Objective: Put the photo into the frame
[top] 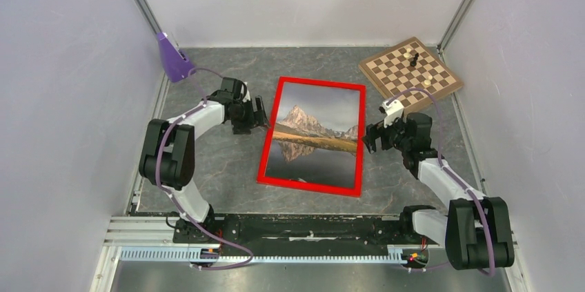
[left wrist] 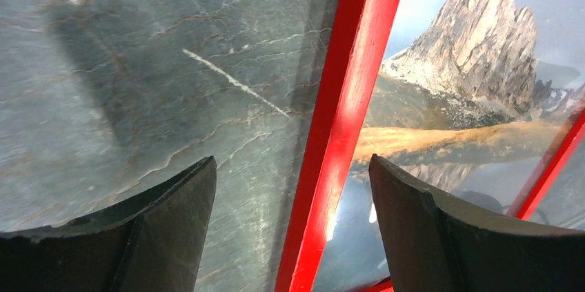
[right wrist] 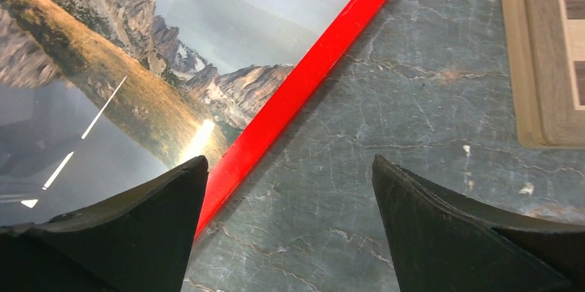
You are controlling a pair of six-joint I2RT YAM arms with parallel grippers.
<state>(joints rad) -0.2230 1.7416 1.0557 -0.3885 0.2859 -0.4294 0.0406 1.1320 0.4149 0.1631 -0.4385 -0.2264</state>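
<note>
**Photo lies in the frame, both grippers empty**

The photo (top: 314,133) lies flat inside the frame (top: 267,146) mid-table (top: 227,168). Its long axis runs near to far, leaning slightly right at the far end, with the peak toward the back wall. The left gripper (top: 259,114) and right gripper (top: 369,139) flank the frame, jaws spread wide, holding nothing.

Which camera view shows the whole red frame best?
The top external view: all four sides of the frame show, photo inside. Each wrist view shows only short stretches of its red bars.
</note>
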